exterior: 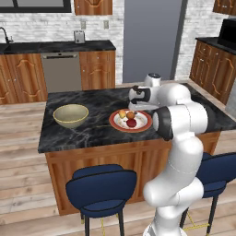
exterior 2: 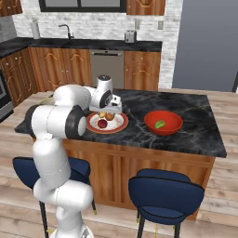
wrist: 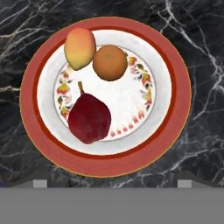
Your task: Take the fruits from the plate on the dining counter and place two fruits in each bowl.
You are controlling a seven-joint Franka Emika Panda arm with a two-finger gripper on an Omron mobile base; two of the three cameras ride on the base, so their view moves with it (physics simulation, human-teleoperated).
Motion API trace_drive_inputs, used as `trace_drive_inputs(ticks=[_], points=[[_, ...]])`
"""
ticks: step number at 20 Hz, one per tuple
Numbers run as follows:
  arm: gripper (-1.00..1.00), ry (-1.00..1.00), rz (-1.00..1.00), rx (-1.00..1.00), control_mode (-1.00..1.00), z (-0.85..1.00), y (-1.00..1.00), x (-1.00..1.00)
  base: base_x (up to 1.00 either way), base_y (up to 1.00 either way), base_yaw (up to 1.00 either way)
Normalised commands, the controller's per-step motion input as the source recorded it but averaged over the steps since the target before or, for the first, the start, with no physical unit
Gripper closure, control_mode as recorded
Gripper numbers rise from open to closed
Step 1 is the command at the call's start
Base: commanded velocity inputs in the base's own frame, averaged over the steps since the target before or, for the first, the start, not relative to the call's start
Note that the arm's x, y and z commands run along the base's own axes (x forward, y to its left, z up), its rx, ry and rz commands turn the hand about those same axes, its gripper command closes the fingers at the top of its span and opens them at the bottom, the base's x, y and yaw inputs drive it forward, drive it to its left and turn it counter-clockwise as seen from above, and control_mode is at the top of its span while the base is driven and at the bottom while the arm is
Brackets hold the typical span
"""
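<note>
Dining counter (exterior: 87, 124) with fruit plate

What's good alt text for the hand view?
Looking straight down on a red-rimmed white plate holding three fruits: a yellow-orange fruit beside an orange fruit, and a dark red fruit nearer the camera. The plate sits on the black, white-veined dining counter.

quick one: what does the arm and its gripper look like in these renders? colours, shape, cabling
Glossy white arm built of rounded, bulbous segments, with dark bands at the joints. No cables and no markings show. The hand is white with a dark face, and the gripper ends in two small light grey fingers.
</note>
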Motion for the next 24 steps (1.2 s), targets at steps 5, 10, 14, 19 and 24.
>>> trace_drive_inputs(ticks=[5,10,14,19,24], points=[[-1.00,0.00,0.17,0.00,-1.00,-0.14,0.35,0.09,0.00,0.00,0.00],[-1.00,0.00,0.08,0.00,-1.00,-0.27,0.21,0.25,0.00,0.00,0.00],[-1.00,0.00,0.04,0.00,-1.00,-0.45,0.00,0.19,0.00,0.00,0.00],[-1.00,0.04,0.01,0.00,-1.00,-0.39,0.04,0.03,0.00,0.00,0.00],[-1.00,0.01,0.01,0.00,-1.00,-0.30,0.01,0.15,0.00,0.00,0.00]])
